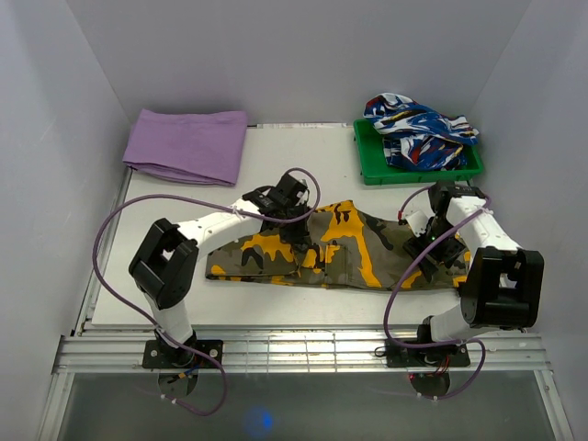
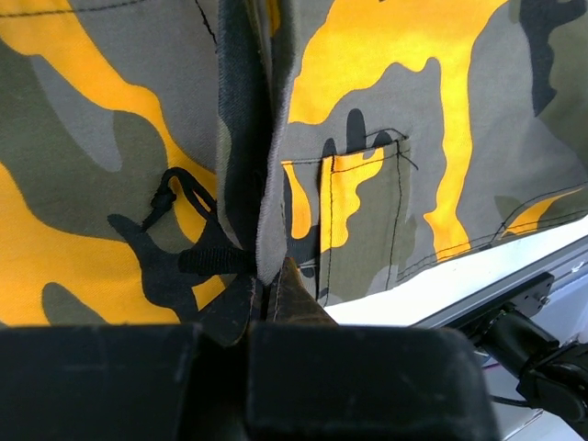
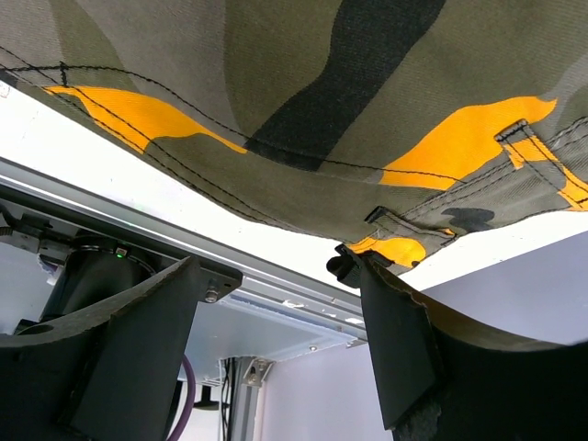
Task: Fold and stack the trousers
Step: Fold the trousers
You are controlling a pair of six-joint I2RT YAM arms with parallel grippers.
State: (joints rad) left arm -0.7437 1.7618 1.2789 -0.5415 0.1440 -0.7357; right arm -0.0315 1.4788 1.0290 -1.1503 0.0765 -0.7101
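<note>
The camouflage trousers [image 1: 354, 255] lie spread across the middle of the white table, olive with orange and black patches. My left gripper [image 1: 296, 237] sits over their middle, shut on a pinched fold of the fabric. In the left wrist view that fold rises from between the closed jaws of the left gripper [image 2: 246, 323], beside a stitched pocket of the trousers [image 2: 413, 138]. At the right end of the trousers my right gripper [image 1: 432, 250] stands open. In the right wrist view the right gripper [image 3: 276, 280] is spread wide, with the trousers' hem [image 3: 322, 110] and a belt loop at one fingertip [image 3: 390, 322].
A folded purple cloth [image 1: 188, 144] lies at the back left. A green tray [image 1: 418, 174] at the back right holds a blue, white and red garment [image 1: 418, 129]. The table's metal front rail [image 1: 303, 347] runs just ahead of the arm bases. White walls close in three sides.
</note>
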